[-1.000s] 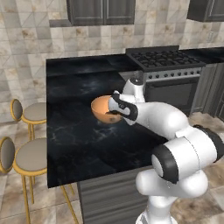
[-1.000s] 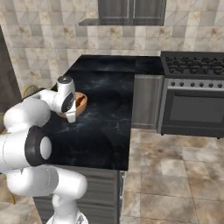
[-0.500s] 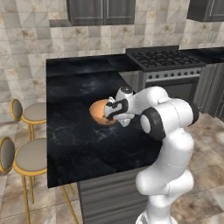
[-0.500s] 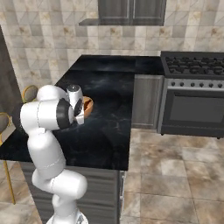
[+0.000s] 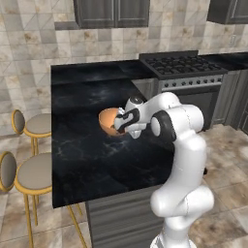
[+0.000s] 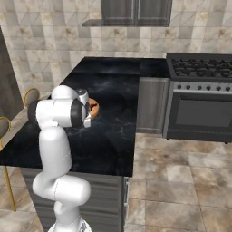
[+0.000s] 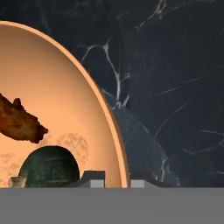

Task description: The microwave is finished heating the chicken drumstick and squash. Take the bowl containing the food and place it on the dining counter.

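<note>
Two finger tips (image 7: 97, 176) straddle the bowl (image 7: 65, 113) rim in the hand view, one inside the wall and one outside, so the gripper (image 7: 117, 178) is clamped on that rim. Inside the bowl lie the drumstick (image 7: 19, 121) (a reddish-brown piece toward the left edge) and the squash (image 7: 49, 168), a dark green lump just beside the inner tip. Beyond the rim spreads the counter (image 7: 175, 87), black with thin white veins. From the left base view the bowl (image 5: 110, 120) sits tilted over the counter (image 5: 87, 160), near the slab's middle, with the gripper (image 5: 122, 122) at its right side; whether its underside touches the slab I cannot tell. From the right base view the arm hides most of the bowl (image 6: 93, 108), an orange sliver showing past the wrist. A stove (image 5: 186, 68) stands to the right of the counter, and stools (image 5: 30, 127) stand along its left side.
</note>
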Robot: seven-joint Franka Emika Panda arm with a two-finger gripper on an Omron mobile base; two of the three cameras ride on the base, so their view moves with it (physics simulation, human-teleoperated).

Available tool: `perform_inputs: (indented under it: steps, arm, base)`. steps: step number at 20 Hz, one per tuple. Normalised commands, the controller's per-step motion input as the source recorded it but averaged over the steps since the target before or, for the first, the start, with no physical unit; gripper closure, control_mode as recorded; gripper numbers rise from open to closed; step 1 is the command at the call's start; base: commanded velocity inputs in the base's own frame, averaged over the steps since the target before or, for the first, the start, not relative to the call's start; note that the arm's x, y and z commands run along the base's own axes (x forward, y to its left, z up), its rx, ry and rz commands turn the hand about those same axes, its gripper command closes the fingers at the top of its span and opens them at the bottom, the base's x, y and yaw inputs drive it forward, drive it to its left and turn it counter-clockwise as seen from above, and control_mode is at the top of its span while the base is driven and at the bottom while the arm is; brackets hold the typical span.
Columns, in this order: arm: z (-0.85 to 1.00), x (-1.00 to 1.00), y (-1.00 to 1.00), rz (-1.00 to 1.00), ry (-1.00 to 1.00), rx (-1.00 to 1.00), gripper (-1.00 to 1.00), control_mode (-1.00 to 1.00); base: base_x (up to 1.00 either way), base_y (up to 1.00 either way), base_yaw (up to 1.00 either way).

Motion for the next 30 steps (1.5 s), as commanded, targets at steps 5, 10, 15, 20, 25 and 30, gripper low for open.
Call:
perform_inputs:
  steps: [5, 10, 15, 20, 25, 30]
  arm:
    - [-0.07, 0.09, 0.00, 0.00, 0.00, -0.01, -1.00, -1.00]
    - [0.63, -0.36, -0.04, 0.00, -0.08, 0.07, -1.00, -1.00]
    - [0.80, -0.90, -0.06, 0.00, -0.20, 0.10, -1.00, -1.00]
    - [0.82, -1.00, -0.04, 0.00, -0.29, 0.09, -1.00, -1.00]
    - [0.80, -1.00, -0.03, 0.00, -0.27, 0.05, -1.00, -1.00]
    - [0.76, -1.00, -0.15, 0.04, -0.30, 0.04, -1.00, -1.00]
  base:
    - [0.00, 0.00, 0.00]
    - [0.00, 0.00, 0.00]
    - [0.00, 0.00, 0.00]
    - [0.00, 0.00, 0.00]
    - [0.00, 0.00, 0.00]
    - [0.00, 0.00, 0.00]
